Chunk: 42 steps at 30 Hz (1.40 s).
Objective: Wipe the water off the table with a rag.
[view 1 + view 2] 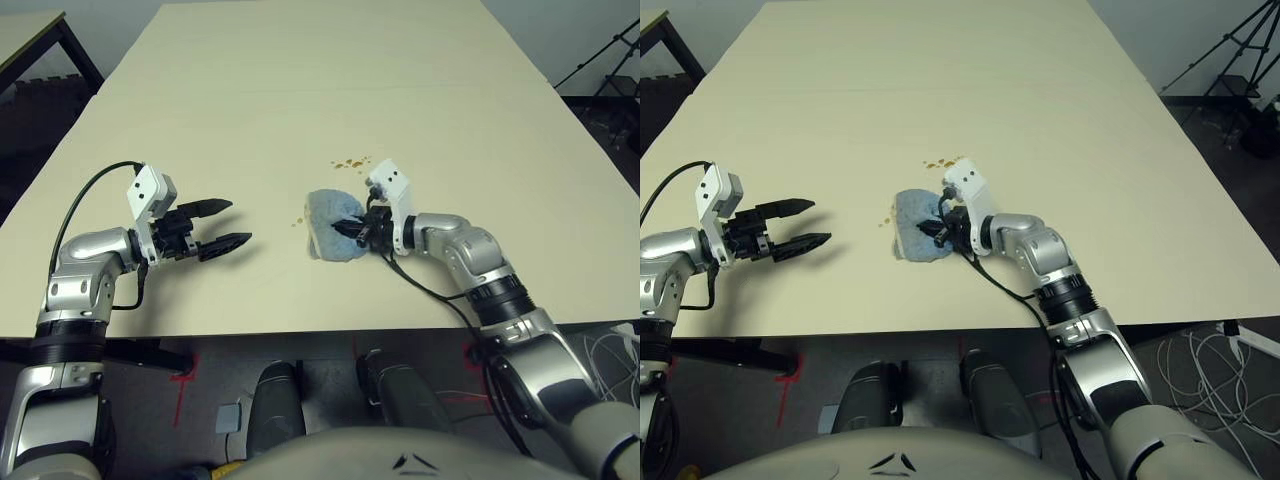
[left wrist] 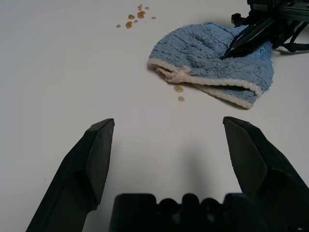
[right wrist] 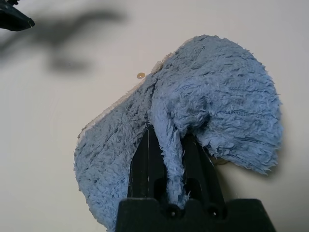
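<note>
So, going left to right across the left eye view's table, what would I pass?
Left gripper, open black fingers → small amber-brown drops → fuzzy light blue rag → right gripper pinching it, all on the cream-beige table.

No readable text, labels, brands, numbers or signs in any view.

Light blue rag [image 2: 212, 60] with cream edge; amber water [image 2: 135, 16]; beige table [image 1: 300, 60].
</note>
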Each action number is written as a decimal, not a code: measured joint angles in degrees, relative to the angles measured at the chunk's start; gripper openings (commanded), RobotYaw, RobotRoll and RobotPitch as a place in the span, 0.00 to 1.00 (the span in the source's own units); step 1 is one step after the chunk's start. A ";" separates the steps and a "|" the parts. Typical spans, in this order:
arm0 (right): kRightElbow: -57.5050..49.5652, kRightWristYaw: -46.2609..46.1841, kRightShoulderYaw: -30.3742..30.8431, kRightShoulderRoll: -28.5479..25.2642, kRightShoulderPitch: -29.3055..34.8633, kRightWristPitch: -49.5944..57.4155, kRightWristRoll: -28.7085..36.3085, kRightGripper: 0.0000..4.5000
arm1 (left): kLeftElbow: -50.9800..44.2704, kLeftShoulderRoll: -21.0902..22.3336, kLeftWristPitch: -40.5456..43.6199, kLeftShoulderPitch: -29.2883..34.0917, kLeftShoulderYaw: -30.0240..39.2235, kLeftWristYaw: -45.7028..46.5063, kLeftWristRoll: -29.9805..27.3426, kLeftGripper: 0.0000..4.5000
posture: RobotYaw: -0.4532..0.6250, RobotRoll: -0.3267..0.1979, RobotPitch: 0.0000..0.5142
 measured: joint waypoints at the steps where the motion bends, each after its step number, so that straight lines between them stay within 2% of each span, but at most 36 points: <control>1: 0.29 0.12 0.17 0.34 -0.10 -0.28 -0.32 0.00 | 0.00 0.02 -0.02 0.00 0.02 0.12 0.00 1.00 | 0.33 0.62 0.25; 11: -1.01 1.61 2.77 4.09 0.46 -0.29 -2.04 0.00 | 0.00 0.05 -0.05 0.04 0.05 0.65 0.00 1.00 | 0.32 0.62 0.25; 20: -1.35 2.96 1.98 1.51 0.39 -0.23 -1.44 0.00 | 0.11 -0.01 -0.24 -0.24 -0.06 0.66 0.04 1.00 | 0.30 0.62 0.23; 27: 1.25 5.26 1.21 -5.08 -2.88 0.31 0.16 0.00 | 2.55 -0.50 -1.27 -2.76 -0.69 0.48 0.93 1.00 | 0.30 0.62 0.22; 36: 4.80 6.02 -3.55 -15.10 -4.67 0.81 0.53 0.00 | 6.48 -0.96 -2.97 -6.30 -2.32 -1.31 1.96 1.00 | 0.28 0.62 0.21; 42: 5.23 9.50 -10.65 -23.78 -4.73 6.91 4.29 0.00 | 9.88 -0.97 -4.16 -8.13 -2.84 -2.68 3.08 1.00 | 0.27 0.62 0.21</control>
